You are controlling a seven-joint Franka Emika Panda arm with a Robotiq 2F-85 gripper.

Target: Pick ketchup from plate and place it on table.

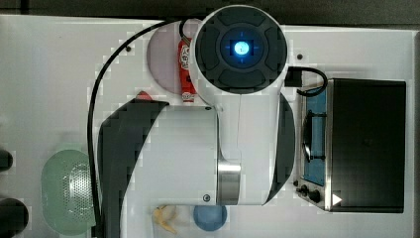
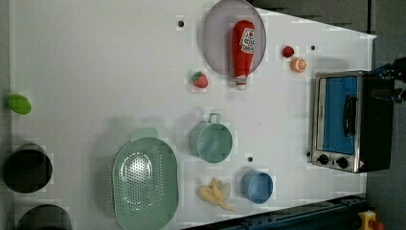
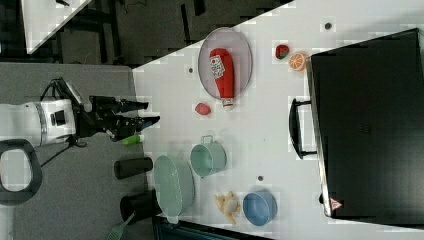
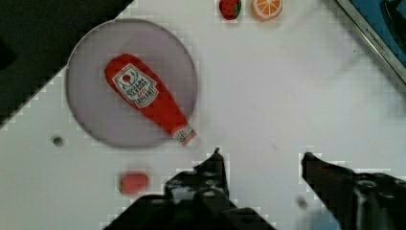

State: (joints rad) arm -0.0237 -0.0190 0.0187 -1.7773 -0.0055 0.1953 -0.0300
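Ketchup lies flat on the plate; your gripper is open, empty and well apart from it.

You see the slim red ketchup bottle with the white label (image 4: 146,98) lying on its side on the large flat lilac-grey round plate (image 4: 88,110), its white cap end reaching over the plate rim toward the broad white tabletop (image 4: 268,91). Your black two-finger gripper (image 4: 262,155) has its fingers spread wide, with nothing between them, above bare table beside the plate. The bottle looks like light plastic, probably smooth and a little slippery, and it can roll because it is round. You should take it across the wide labelled body, near the middle, with the jaws across its long axis, not at the narrow neck. A small red strawberry-like piece (image 4: 133,182) lies near, so keep clear of it.
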